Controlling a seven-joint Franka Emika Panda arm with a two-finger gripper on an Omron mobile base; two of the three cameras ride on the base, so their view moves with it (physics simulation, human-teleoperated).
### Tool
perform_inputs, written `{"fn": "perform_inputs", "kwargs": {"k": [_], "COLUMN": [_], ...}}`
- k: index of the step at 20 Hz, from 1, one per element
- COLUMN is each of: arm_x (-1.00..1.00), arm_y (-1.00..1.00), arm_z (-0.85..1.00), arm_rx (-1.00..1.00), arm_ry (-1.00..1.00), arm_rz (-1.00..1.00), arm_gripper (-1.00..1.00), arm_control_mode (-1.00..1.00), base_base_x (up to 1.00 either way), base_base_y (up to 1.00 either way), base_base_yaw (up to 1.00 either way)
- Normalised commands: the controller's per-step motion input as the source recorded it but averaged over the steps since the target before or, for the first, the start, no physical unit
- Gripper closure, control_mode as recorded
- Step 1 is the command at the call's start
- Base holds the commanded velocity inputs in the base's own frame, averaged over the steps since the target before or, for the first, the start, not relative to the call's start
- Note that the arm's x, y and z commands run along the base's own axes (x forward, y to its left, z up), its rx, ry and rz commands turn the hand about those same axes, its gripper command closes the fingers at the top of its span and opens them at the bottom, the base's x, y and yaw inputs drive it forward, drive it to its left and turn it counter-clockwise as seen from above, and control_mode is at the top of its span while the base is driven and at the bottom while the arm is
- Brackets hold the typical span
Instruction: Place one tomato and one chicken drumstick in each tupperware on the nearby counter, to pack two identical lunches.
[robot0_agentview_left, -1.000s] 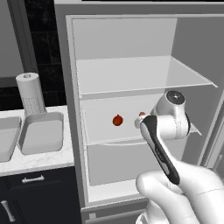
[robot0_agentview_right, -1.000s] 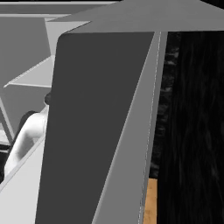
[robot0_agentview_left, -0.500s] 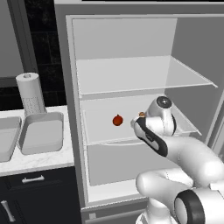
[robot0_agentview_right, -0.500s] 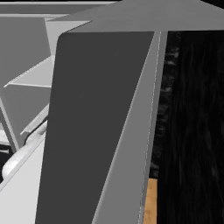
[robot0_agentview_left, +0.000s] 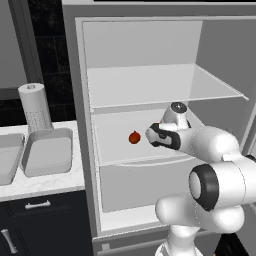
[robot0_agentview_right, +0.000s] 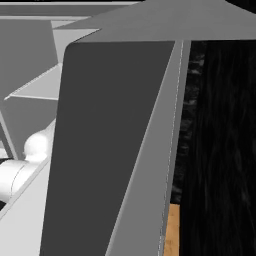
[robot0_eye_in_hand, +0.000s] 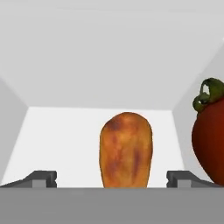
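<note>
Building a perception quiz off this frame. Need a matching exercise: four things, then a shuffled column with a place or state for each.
Things:
1. chicken drumstick
2. paper-towel roll
3. tupperware
4. gripper

Places or states:
A. standing upright on the counter, behind the tubs
B. open, inside the fridge
C. lying on the counter with nothing in it
D. on the fridge shelf, between the open fingertips, beside a tomato

Pairs: 1-D, 2-A, 3-C, 4-B
</note>
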Motion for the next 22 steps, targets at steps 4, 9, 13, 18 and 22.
{"fn": "perform_inputs", "kwargs": {"k": [4,9,13,18,22], "arm_x": [0.20,0.01,0.00,-0.20,-0.91], "arm_y": [0.00,0.00,0.01,0.00,0.00], "arm_z": [-0.81,-0.98,-1.00,-1.00,-1.00], "arm_rx": [0.00,0.00,0.00,0.00,0.00], "arm_ry": [0.00,0.00,0.00,0.00,0.05], "arm_rz": [0.00,0.00,0.00,0.00,0.00], "arm_gripper": [-1.00,-1.00,1.00,1.00,1.00], "arm_control_mode": [-1.00,-1.00,-1.00,-1.00,-1.00], "base_base_x": [0.00,0.00,0.00,0.00,0.00], "base_base_y": [0.00,0.00,0.00,0.00,0.00], "base_base_yaw": [0.00,0.00,0.00,0.00,0.00]}}
